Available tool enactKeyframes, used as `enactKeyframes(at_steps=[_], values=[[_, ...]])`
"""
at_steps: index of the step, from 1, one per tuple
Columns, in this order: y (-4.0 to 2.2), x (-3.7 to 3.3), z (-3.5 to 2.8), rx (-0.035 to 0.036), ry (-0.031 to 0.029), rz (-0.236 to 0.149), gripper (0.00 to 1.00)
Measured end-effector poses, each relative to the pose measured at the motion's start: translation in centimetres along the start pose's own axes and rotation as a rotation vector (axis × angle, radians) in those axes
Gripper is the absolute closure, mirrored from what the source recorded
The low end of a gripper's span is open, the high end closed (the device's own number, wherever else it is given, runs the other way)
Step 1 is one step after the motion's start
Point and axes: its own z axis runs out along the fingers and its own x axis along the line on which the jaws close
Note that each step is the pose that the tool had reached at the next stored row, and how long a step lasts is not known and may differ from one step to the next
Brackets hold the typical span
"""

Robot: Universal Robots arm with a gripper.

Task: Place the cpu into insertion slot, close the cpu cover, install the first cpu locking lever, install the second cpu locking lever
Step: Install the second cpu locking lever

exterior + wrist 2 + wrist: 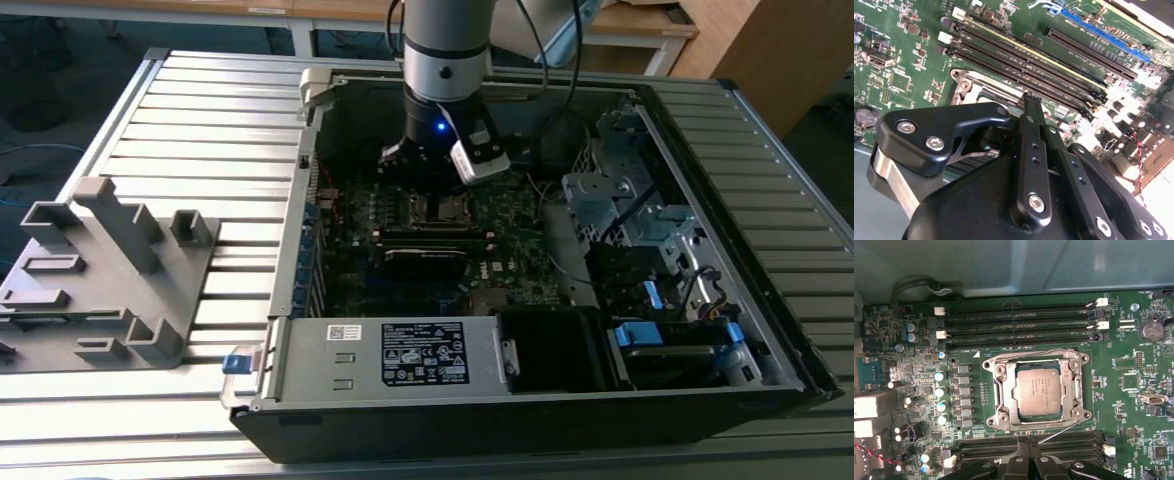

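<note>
Just beyond the gripper (pixel 1026 460), the cpu (pixel 1037 391).

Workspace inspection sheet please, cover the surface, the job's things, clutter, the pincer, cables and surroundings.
Surface: ribbed metal table carrying an open computer case.
Job's things: cpu sits in the slot; cover lies closed around it; a thin lever angles out beside the socket.
Clutter: grey plastic fixture on the table.
Pincer: pincer low over the motherboard, fingers together, holding nothing.
Cables: red-black twisted wires.
Surroundings: wooden furniture behind.
</note>
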Motion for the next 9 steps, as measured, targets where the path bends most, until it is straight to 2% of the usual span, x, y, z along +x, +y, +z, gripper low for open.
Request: enactKeyframes(at_steps=[9], values=[[0.01,0.04,0.13,-0.0002,-0.0001,0.0,0.89]])
